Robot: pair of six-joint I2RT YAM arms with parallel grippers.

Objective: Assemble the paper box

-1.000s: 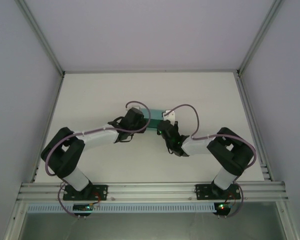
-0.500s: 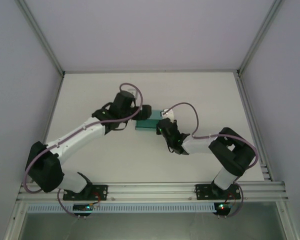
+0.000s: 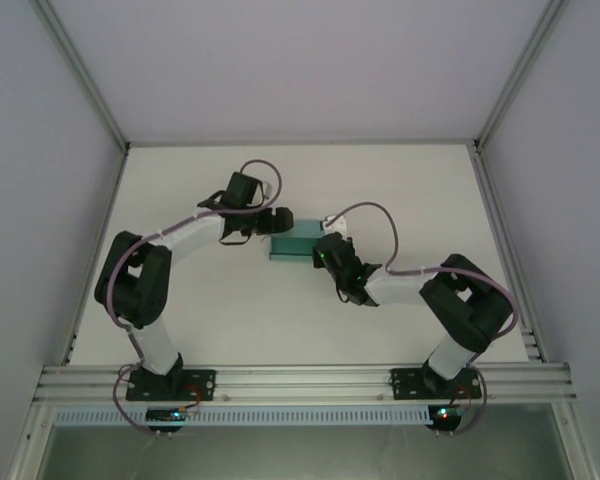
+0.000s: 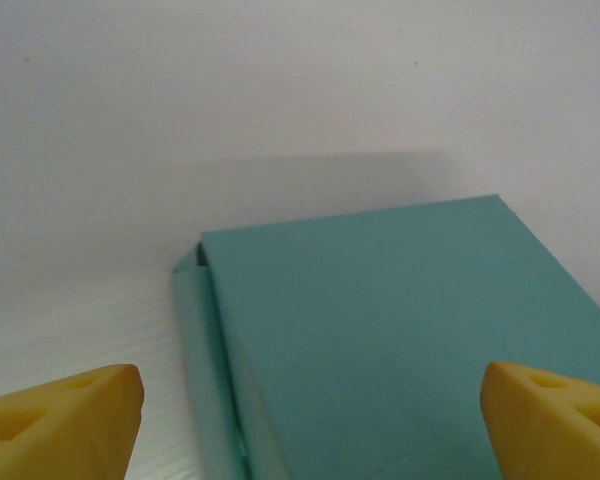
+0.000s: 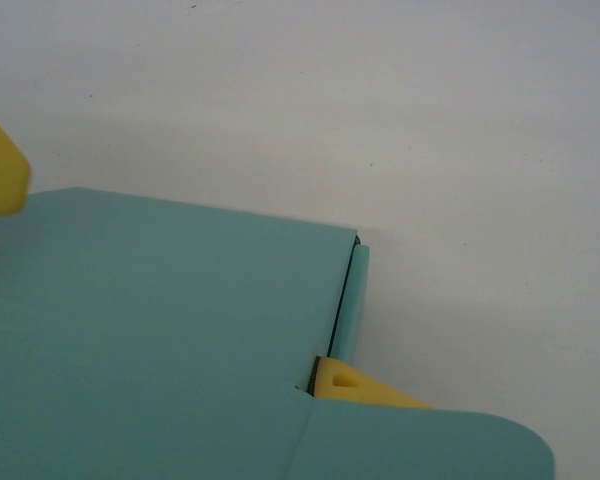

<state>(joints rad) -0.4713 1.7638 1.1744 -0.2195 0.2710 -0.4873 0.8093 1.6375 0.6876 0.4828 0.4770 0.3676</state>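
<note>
The paper box (image 3: 292, 246) lies flat on the white bench (image 3: 400, 180), about its middle; at the box's left end the left jaws stand released, yellow fingertips (image 4: 60, 415) wide apart; at the box's right end one fingertip (image 5: 365, 387) of the right jaws sits under a teal flap; whether they clench it, I cannot tell.

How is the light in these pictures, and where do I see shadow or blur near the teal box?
Top external: even, soft light, no glare; the arms throw hardly any shadow on the table. Left wrist: a pale grey shadow lies beyond the paper box; the yellow fingertips look slightly soft. Right wrist: a soft shadow borders the box's far edge.
</note>
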